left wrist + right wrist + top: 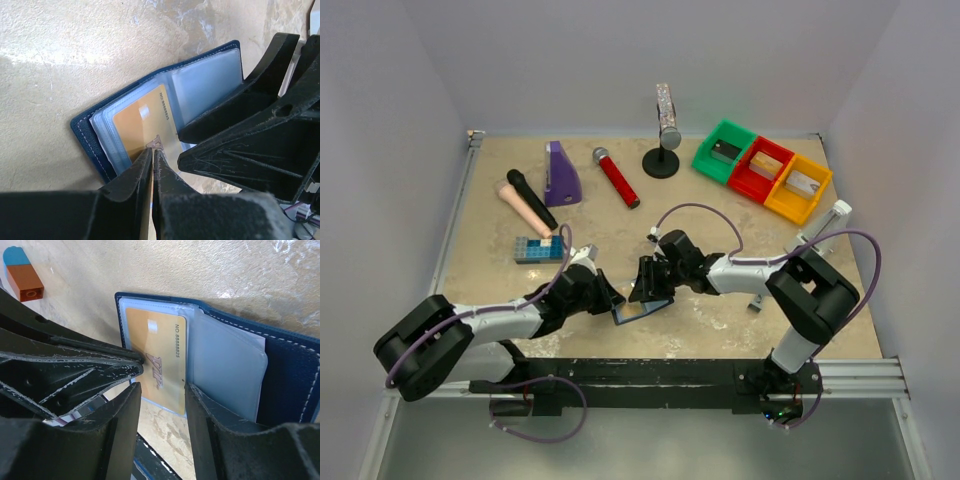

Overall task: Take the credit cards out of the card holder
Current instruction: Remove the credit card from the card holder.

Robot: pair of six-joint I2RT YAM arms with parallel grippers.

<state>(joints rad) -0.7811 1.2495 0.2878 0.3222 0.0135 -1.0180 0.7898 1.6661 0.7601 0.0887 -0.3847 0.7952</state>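
Here the left hand (pixel 152 149) rests its shut fingertips on the orange-gold card (pixel 140 122); the right hand (pixel 163 387) seems spread open over it.

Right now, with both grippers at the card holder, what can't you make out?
Left wrist: near end of the orange-gold card, hidden behind the left gripper fingers.
Right wrist: whether the right gripper touches that card; it straddles it.
Both wrist views: any cards behind it, masked by the frosted sleeves.
Top external: the card holder contents, covered by both grippers and too small.
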